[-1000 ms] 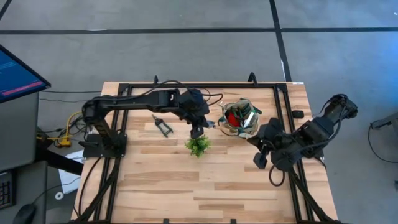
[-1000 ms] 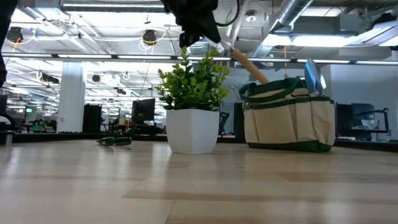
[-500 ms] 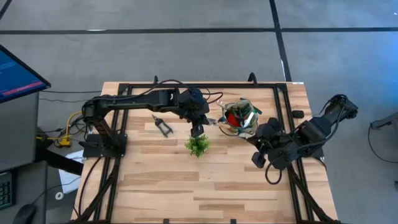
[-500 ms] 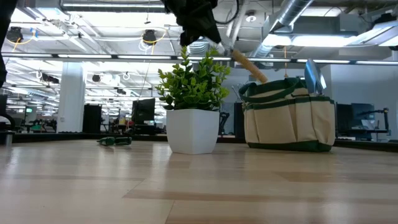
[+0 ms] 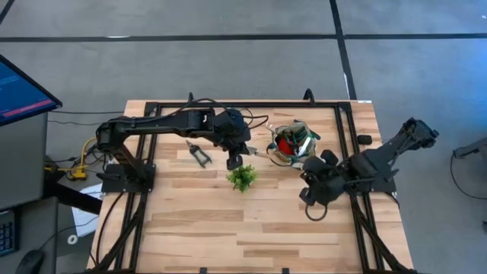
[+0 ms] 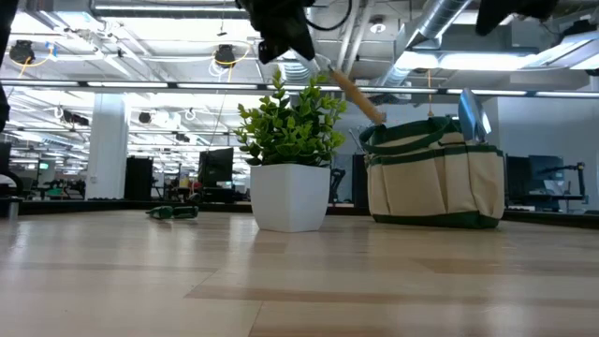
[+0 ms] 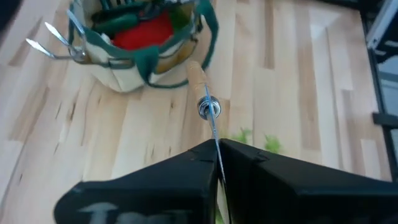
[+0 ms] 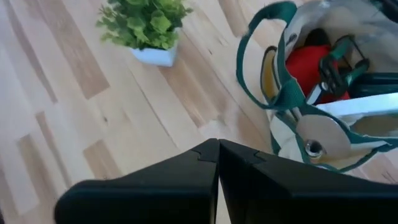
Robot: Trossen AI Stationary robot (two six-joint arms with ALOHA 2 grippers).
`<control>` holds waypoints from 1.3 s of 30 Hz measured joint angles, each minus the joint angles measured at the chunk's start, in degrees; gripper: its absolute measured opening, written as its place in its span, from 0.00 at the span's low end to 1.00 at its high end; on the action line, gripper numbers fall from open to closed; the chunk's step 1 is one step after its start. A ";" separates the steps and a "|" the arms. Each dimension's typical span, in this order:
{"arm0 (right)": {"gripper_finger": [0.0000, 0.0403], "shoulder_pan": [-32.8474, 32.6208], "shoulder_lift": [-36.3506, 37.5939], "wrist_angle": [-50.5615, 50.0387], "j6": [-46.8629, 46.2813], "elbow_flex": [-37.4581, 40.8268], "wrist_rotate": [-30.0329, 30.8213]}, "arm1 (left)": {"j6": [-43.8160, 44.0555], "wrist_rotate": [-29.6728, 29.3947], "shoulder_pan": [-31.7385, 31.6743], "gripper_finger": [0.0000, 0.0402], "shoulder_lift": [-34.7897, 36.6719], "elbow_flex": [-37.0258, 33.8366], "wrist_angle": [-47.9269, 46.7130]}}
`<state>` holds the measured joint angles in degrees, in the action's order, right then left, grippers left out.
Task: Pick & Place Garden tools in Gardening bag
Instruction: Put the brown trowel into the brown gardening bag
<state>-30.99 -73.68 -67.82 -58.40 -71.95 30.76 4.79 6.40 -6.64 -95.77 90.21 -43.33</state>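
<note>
My left gripper is up in the air, above the plant and left of the gardening bag, shut on a wooden-handled trowel. The trowel's handle points at the beige bag with a green rim. The bag stands on its base and holds red gloves and other tools. My right gripper is shut and empty, above the table on the bag's near right side. Black-handled pruning shears lie flat on the table at the left. My left gripper pinches the trowel's thin metal blade between its two fingers, with the blade edge-on in the gap. The metal neck and the wooden handle stick out past the fingertips toward the bag. The trowel is lifted clear and slants down toward the bag's rim.
A small leafy plant in a white pot stands just below and near my left gripper, left of the bag. A black frame runs round the table's edges. Bare wood lies along the near side.
My left gripper has gone a little toward the table's left edge and up with the trowel, so the handle's end has drawn back from the bag's rim. My right arm has come down, with its fingers still shut.
</note>
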 joint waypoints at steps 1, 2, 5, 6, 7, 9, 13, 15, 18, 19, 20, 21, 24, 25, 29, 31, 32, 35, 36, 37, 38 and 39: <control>0.00 0.99 -0.27 0.17 0.99 0.13 -0.70 | -0.02 0.01 0.09 0.00 0.51 0.00 -0.51; 0.00 1.82 -0.54 0.57 2.00 0.22 -1.02 | -0.03 0.03 0.09 0.00 1.28 0.00 -0.57; 0.00 3.39 -0.44 3.36 6.52 0.26 -1.18 | -0.03 0.01 0.07 0.00 3.84 0.00 -0.69; 0.00 3.91 -0.40 5.30 8.86 0.22 -1.37 | -0.02 0.02 0.12 0.00 4.54 0.00 -0.76; 0.00 4.48 -0.47 7.34 11.19 0.22 -2.07 | 0.05 0.01 0.30 0.00 5.18 0.00 -0.77; 0.00 5.94 -0.53 11.86 15.72 0.24 -3.87 | 0.12 -0.01 0.52 0.00 6.46 0.00 -1.06; 0.00 9.52 -0.53 21.00 22.61 0.22 -6.04 | 0.14 0.03 1.78 0.00 7.49 0.02 -1.72; 0.00 11.39 -0.56 24.38 25.08 0.22 -7.63 | 0.16 0.03 2.49 0.00 7.38 0.02 -2.20; 0.00 14.17 -0.64 27.99 27.40 0.22 -11.95 | 0.18 0.03 3.70 0.00 7.04 0.05 -2.42; 0.00 14.98 -0.64 28.95 27.99 0.22 -13.37 | 0.31 0.01 4.10 0.00 6.83 0.07 -2.57; 0.00 15.77 -0.64 30.01 28.79 0.22 -15.05 | 0.42 0.02 4.46 0.00 6.70 0.03 -2.91; 0.00 16.42 -0.65 30.98 29.61 0.22 -16.46 | 0.45 0.03 4.85 0.00 6.68 0.00 -3.07; 0.00 17.86 -0.67 34.00 32.30 0.22 -19.28 | 0.51 0.06 5.77 0.00 6.80 0.02 -2.86; 0.00 18.24 -0.67 35.15 33.33 0.22 -19.94 | 0.59 0.06 6.14 0.00 6.80 0.02 -2.92; 0.02 19.58 -0.68 39.78 36.63 0.22 -23.20 | 0.58 0.03 7.78 0.00 6.80 0.02 -3.04; 0.05 20.38 -2.03 42.52 37.56 0.06 -25.55 | 0.60 0.06 8.77 0.00 6.80 0.02 -3.03; 0.08 20.79 -2.68 43.72 37.60 0.03 -26.59 | 0.58 0.08 9.26 0.00 6.80 0.02 -2.99; 0.18 21.59 -5.12 46.26 37.56 -0.01 -29.30 | 0.60 0.10 10.64 0.00 6.80 0.02 -2.91; 0.21 21.86 -6.24 48.19 37.56 -0.23 -29.47 | 0.60 0.09 11.15 0.00 6.80 0.02 -2.75; 0.25 22.05 -6.94 47.30 37.54 0.03 -29.55 | 0.60 0.09 11.63 0.00 6.80 0.02 -2.71; 0.28 22.21 -7.93 46.40 37.49 0.15 -29.98 | 0.60 0.08 11.99 0.00 6.80 0.03 -2.73; 0.31 22.23 -9.19 47.05 37.52 -0.44 -31.06 | 0.61 0.10 12.28 0.00 6.80 0.04 -2.79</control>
<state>-8.75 -82.87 -20.76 -20.88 -72.39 -0.30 5.40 6.50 5.64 -88.97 90.26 -46.13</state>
